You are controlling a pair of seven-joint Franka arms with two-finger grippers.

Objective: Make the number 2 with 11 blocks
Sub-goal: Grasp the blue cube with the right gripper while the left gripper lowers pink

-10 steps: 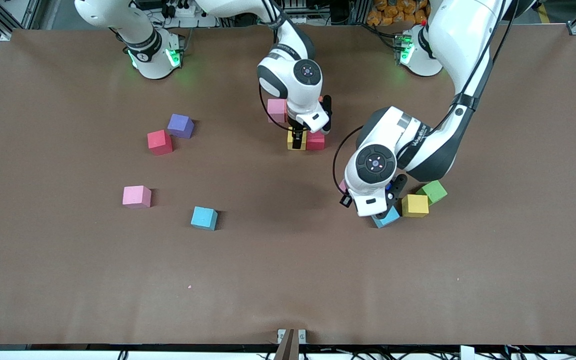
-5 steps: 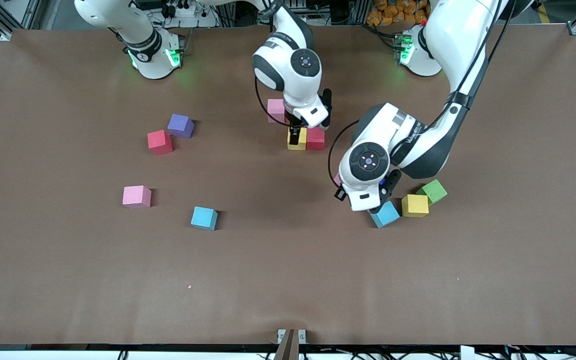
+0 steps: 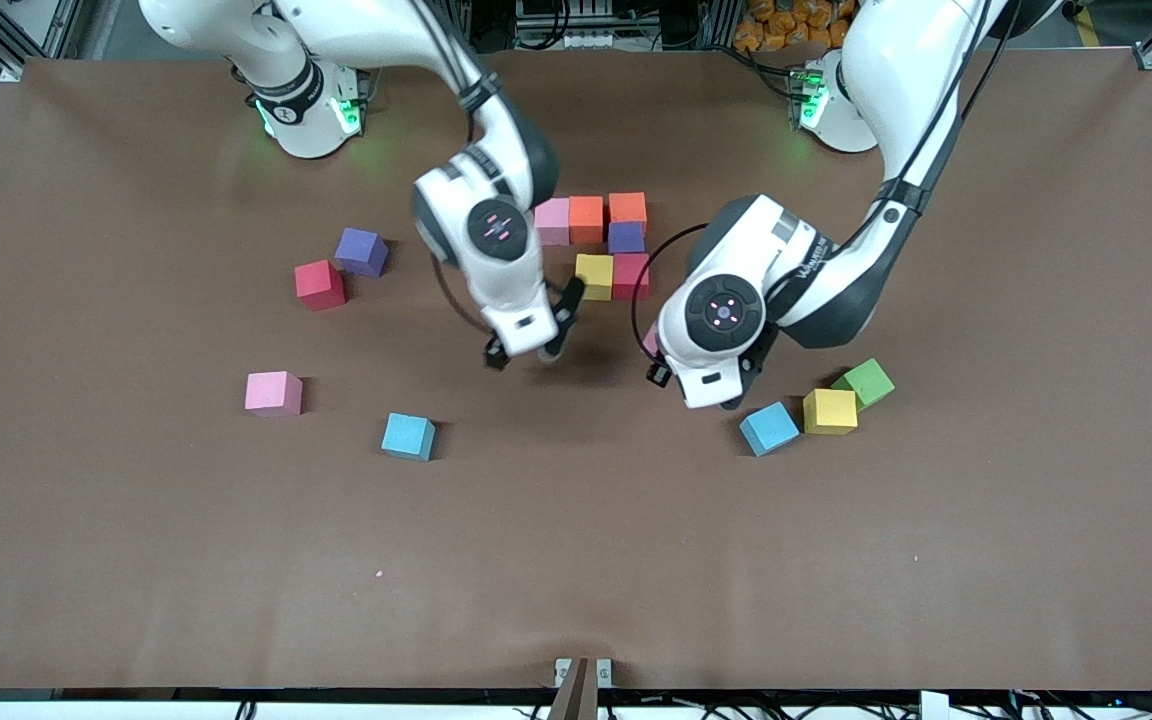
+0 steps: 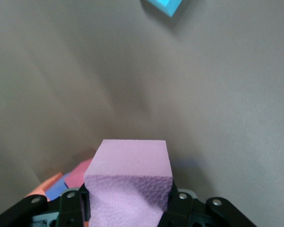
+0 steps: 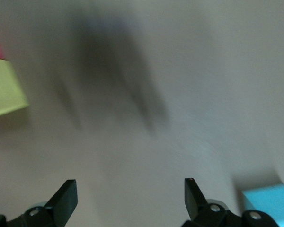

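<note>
**pink cube lifted, right tool pulls clear of the half-built 2**

nearest my camera, a light blue cube (image 3: 408, 436) and a pink cube (image 3: 273, 392) lie loose on the worktop (image 3: 136, 560) toward the right arm's end, with another light blue cube (image 3: 768, 428), a yellow cube (image 3: 829, 410) and the green cube (image 3: 865, 383) toward the left arm's end. a second ago the left tool (image 3: 698, 385) was up above those three; now it is up over bare worktop, clamped on a pink cube (image 4: 130, 182). the right tool (image 3: 526, 352), fingers spread wide and empty, has swung off the yellow cube (image 3: 594, 275) it had set beside the crimson one (image 3: 631, 275). farther back, the number 2 (image 3: 598, 245) shows six cubes placed; i judge the carried pink goes next. a crimson cube (image 3: 319, 284) and a purple cube (image 3: 361, 251) wait loose.
</note>
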